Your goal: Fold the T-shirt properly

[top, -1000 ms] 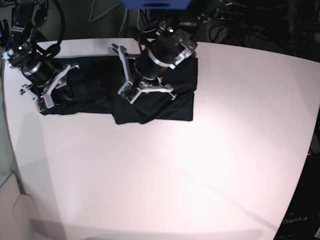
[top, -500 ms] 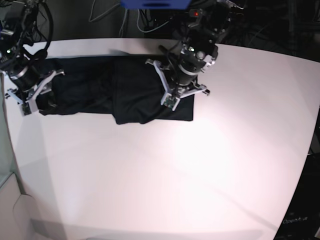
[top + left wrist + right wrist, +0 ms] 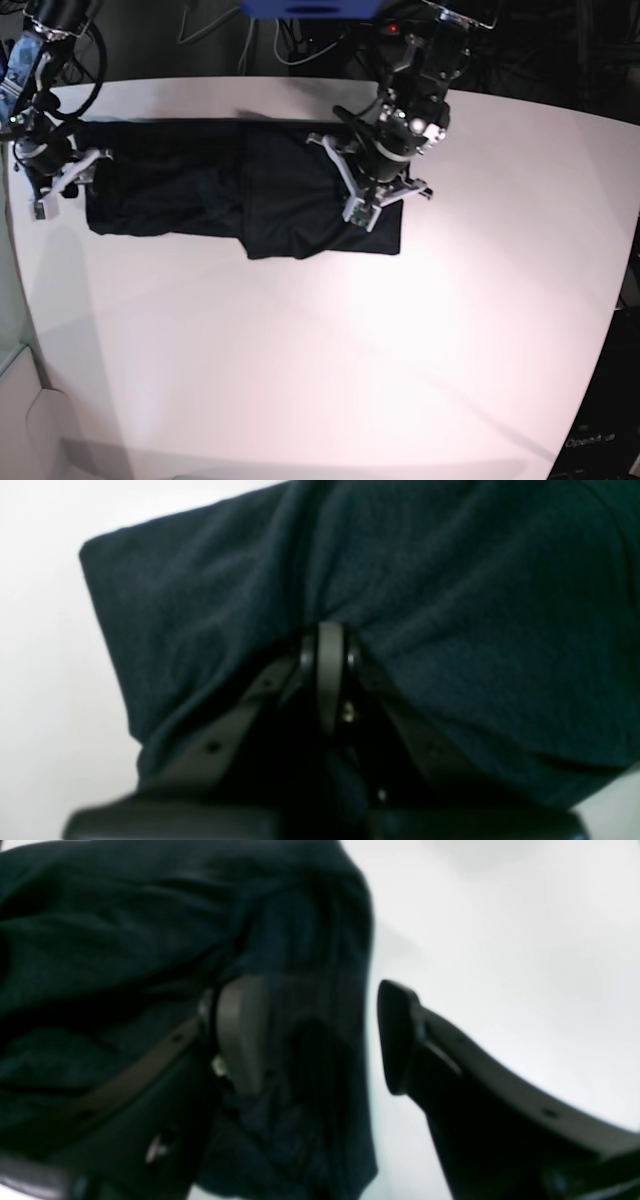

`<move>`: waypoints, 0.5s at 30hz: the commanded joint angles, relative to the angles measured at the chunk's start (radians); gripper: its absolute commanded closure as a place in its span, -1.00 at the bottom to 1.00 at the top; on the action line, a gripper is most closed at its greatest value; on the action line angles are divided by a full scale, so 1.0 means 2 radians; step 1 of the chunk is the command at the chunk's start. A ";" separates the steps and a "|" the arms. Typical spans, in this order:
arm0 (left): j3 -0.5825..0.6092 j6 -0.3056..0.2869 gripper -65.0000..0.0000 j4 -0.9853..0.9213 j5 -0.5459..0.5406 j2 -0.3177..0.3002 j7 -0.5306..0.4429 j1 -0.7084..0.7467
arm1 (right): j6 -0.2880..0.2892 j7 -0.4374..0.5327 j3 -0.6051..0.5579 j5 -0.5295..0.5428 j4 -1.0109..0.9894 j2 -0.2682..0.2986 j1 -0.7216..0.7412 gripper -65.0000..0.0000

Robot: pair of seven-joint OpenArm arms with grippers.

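The dark navy T-shirt (image 3: 230, 190) lies spread along the far side of the white table (image 3: 330, 340), with a folded, thicker part at its right end. My left gripper (image 3: 382, 197) is at the shirt's right edge. In the left wrist view the left gripper (image 3: 328, 640) is shut, with the T-shirt (image 3: 450, 605) pinched and draped around the tips. My right gripper (image 3: 66, 183) is at the shirt's left end. In the right wrist view the right gripper (image 3: 315, 1037) is open, with the T-shirt (image 3: 125, 940) edge lying between the fingers (image 3: 240, 1035).
Dark cables and equipment (image 3: 300, 40) stand behind the table's far edge. The table's left edge (image 3: 15, 280) runs close to my right arm. White tabletop lies in front of the shirt.
My left gripper moved from the shirt's middle to its right edge. The right gripper moved left and farther back. The shirt now lies shifted slightly right.
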 commanded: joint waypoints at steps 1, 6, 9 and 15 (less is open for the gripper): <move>-0.004 0.010 1.00 -0.003 0.015 -0.007 0.036 0.002 | 0.003 0.005 0.003 0.004 -0.003 0.008 0.004 -0.10; -0.005 0.010 1.00 -0.004 0.015 -0.009 0.036 0.002 | 0.003 0.020 0.002 0.003 -0.023 0.008 0.010 -0.10; -0.008 0.010 1.00 -0.004 0.015 -0.008 0.036 0.002 | 0.003 0.019 0.001 0.003 -0.023 0.008 0.010 -0.10; -0.008 0.010 1.00 -0.002 0.015 -0.007 0.036 0.001 | 0.003 0.018 -0.001 0.003 -0.023 -0.021 0.010 -0.08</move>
